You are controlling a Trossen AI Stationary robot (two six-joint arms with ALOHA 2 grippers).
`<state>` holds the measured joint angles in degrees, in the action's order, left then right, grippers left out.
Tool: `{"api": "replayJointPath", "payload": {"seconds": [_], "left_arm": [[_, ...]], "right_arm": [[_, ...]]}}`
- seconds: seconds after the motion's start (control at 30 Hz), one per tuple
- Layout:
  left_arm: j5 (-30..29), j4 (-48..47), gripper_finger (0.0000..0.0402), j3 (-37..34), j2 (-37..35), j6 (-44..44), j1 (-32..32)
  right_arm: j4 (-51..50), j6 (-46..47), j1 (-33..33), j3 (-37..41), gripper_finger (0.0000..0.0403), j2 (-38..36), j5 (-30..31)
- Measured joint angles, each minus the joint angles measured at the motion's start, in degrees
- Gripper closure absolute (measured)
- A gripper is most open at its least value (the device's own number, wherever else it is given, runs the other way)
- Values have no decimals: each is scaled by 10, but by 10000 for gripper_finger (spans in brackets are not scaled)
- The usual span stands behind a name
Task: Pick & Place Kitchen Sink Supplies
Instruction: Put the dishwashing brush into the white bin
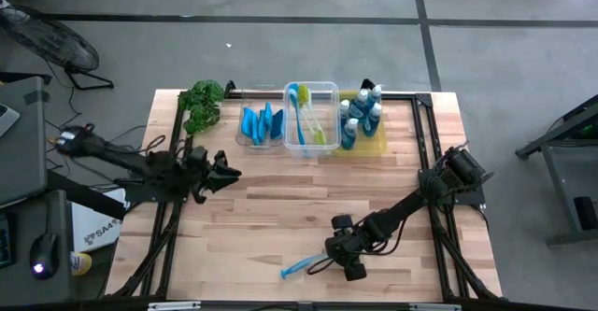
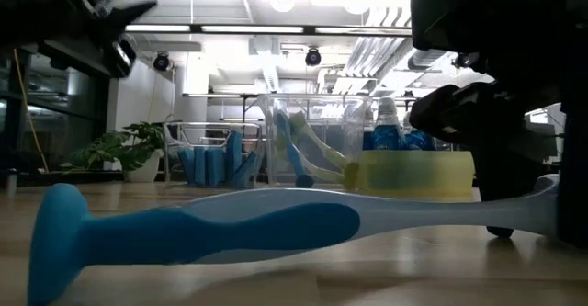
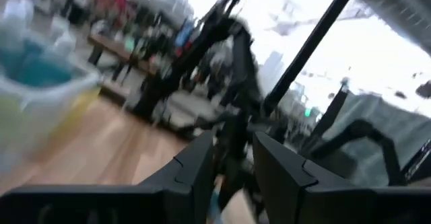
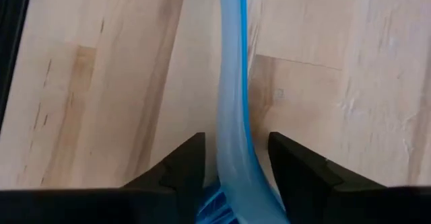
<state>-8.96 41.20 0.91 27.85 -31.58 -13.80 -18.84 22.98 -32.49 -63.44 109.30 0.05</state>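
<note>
Straddling the blue dish brush (image 4: 232,116), the right gripper (image 4: 232,173) sits low at the near edge of the tabletop (image 1: 280,218), its fingers (image 4: 178,173) parted with one on each side of the handle — no contact is visible yet. The brush lies flat, its long axis running straight out between the fingers; in the high view the handle (image 1: 294,269) extends from the right gripper (image 1: 344,260) toward the left, the bristle end hidden at the fingers. Closing across the handle's narrow width appears to be the required move. The left gripper (image 1: 224,174) hovers well apart at the left — its fingers are partly open. The clear brush bin (image 1: 310,120) lies at the far side.
</note>
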Motion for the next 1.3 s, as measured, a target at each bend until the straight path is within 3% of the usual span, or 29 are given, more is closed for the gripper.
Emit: {"api": "replayJointPath", "payload": {"seconds": [0.1,0.23,0.3,0.6,0.93,1.3], "left_arm": [[76,-62,298,0,-14,-17,63],[128,-103,298,0,-22,7,103],[137,-103,298,0,-22,38,104],[142,-98,298,-1,-23,115,104],[157,-124,332,-1,-65,168,104],[119,-188,363,0,-129,187,104]], "right_arm": [[-2,1,0,0,273,0,1],[-4,24,2,0,317,0,0],[-5,53,6,0,334,0,-15],[-19,138,26,4,334,-42,-52],[-118,178,76,3,334,-184,43],[-130,133,218,3,334,-334,133]]}}
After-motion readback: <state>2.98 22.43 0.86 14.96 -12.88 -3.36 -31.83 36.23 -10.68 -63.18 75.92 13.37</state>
